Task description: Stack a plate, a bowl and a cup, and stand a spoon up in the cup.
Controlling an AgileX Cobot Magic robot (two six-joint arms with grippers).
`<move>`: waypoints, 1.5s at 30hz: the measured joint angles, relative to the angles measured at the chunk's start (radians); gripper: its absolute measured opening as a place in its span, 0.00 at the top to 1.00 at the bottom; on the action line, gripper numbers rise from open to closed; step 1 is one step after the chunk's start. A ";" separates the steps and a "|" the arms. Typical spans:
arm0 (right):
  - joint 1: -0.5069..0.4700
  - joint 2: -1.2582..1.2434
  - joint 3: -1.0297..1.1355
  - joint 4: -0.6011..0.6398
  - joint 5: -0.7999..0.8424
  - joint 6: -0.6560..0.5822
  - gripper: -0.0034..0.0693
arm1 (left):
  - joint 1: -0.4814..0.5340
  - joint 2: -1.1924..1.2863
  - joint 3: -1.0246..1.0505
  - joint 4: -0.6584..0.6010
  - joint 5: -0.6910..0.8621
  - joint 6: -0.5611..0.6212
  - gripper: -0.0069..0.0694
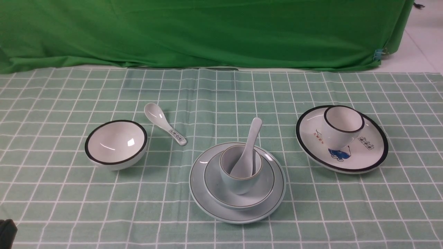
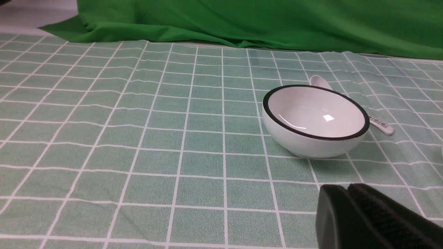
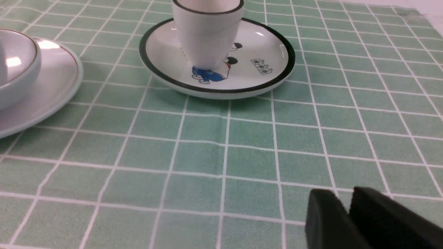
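Stacking is showing lower centre of the front view: plate (image 1: 207, 204) carrying bowl (image 1: 263, 190), bowl carrying cup (image 1: 238, 181), spoon (image 1: 247, 148) leaning inside (handle upward). Left claw (image 2: 347, 188) is sitting closed and empty; right claw (image 3: 347, 200) is showing a narrow gap, gripping nothing.

L gripper (image 2: 347, 189): black, matte, rounded finger tips, inner pad w/ fine ribbed texture | R gripper (image 3: 347, 202): black, matte, blocky fingers w/ rounded tips | front view: only a dark bit of robot at bottom-left corner, detail unclear
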 joint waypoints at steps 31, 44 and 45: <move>0.000 0.000 0.000 0.000 -0.002 -0.001 0.67 | 0.000 0.000 0.000 0.000 -0.002 0.003 0.89; 0.000 0.000 0.000 0.000 -0.003 -0.001 0.63 | 0.000 0.000 0.000 0.000 -0.002 0.003 0.89; 0.000 0.000 0.000 0.000 -0.003 -0.001 0.63 | 0.000 0.000 0.000 0.000 -0.002 0.003 0.89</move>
